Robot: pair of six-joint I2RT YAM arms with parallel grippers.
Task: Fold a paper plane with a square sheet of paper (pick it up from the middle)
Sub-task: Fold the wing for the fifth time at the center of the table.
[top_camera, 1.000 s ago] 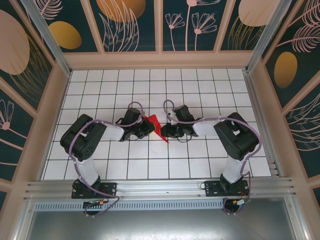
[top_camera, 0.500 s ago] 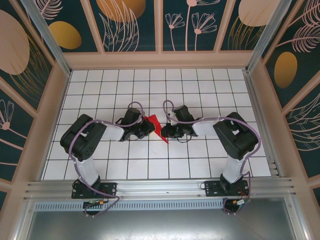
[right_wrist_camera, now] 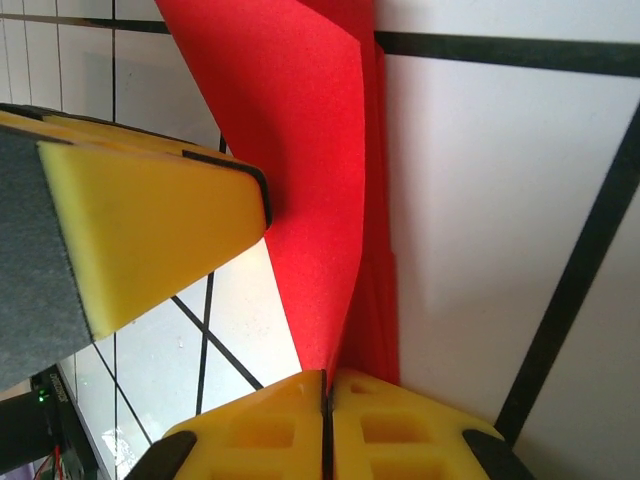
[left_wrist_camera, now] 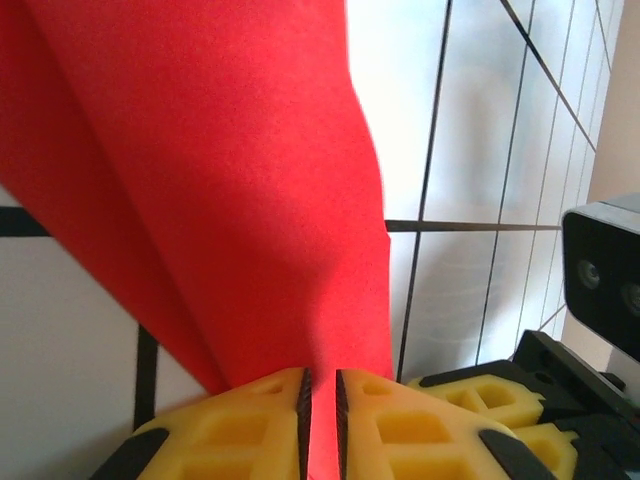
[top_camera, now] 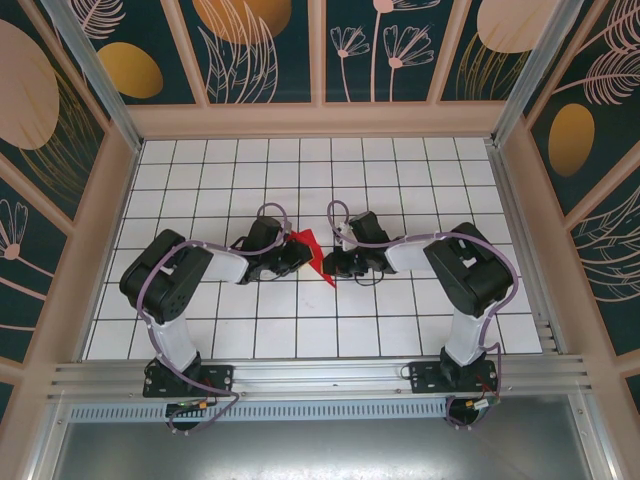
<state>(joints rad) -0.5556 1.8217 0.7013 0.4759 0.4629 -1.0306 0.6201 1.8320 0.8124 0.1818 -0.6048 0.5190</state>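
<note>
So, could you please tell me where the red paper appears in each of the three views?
Top external: the red paper sits mid-table, between the left tool and the right tool.
Left wrist: the red paper covers the upper left, narrowing into the yellow fingers at the bottom edge.
Right wrist: the red paper runs down the centre into yellow fingers at the bottom.
Shared landmark: the white table with its black grid lines.

paper plane (left_wrist_camera: 200, 150): top cut off | lower edge hidden in left pincer (left_wrist_camera: 320, 388)
</note>
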